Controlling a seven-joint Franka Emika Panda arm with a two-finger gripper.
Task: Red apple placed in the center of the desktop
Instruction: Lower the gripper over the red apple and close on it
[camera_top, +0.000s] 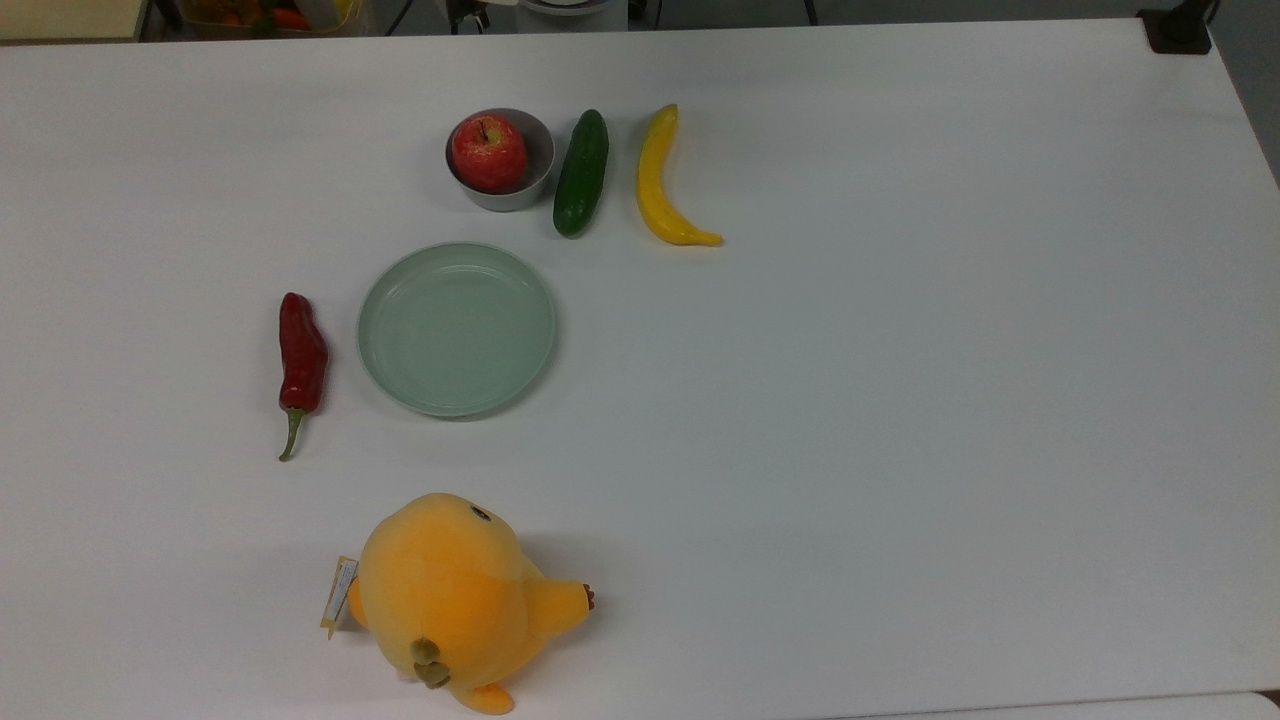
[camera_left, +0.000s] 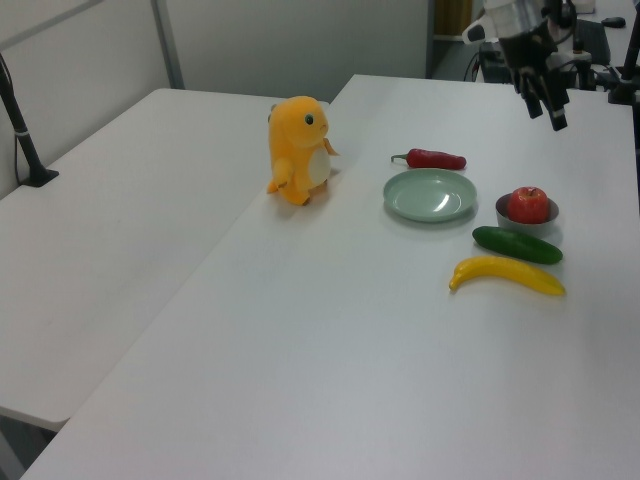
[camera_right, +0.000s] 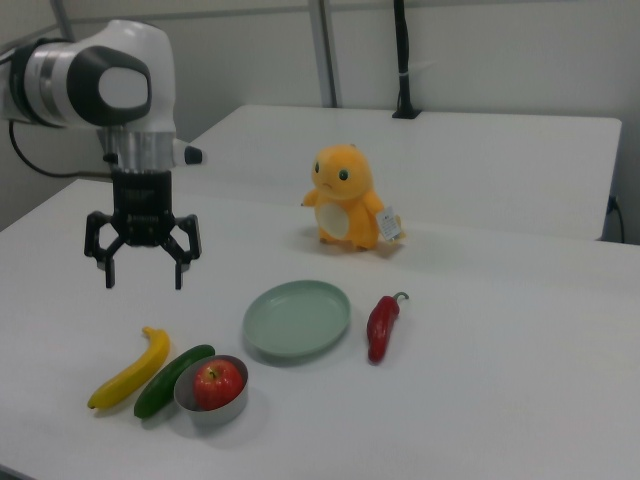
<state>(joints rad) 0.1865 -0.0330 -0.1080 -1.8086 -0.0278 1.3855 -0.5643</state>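
Observation:
The red apple (camera_top: 489, 152) (camera_left: 529, 204) (camera_right: 218, 383) sits in a small grey bowl (camera_top: 535, 178) (camera_right: 205, 412) on the white desktop (camera_top: 900, 400), toward the top view's upper left of centre. My gripper (camera_right: 143, 272) (camera_left: 546, 108) hangs open and empty well above the table. In the right view it is up and to the left of the apple, over the area behind the banana. In the left view it hovers above and slightly behind the bowl.
A green cucumber (camera_top: 582, 172) and a yellow banana (camera_top: 660, 185) lie beside the bowl. A pale green plate (camera_top: 456, 328), a dark red chili pepper (camera_top: 300, 352) and an orange plush toy (camera_top: 455, 600) stand on the top view's left half. A second white table (camera_left: 110, 230) adjoins.

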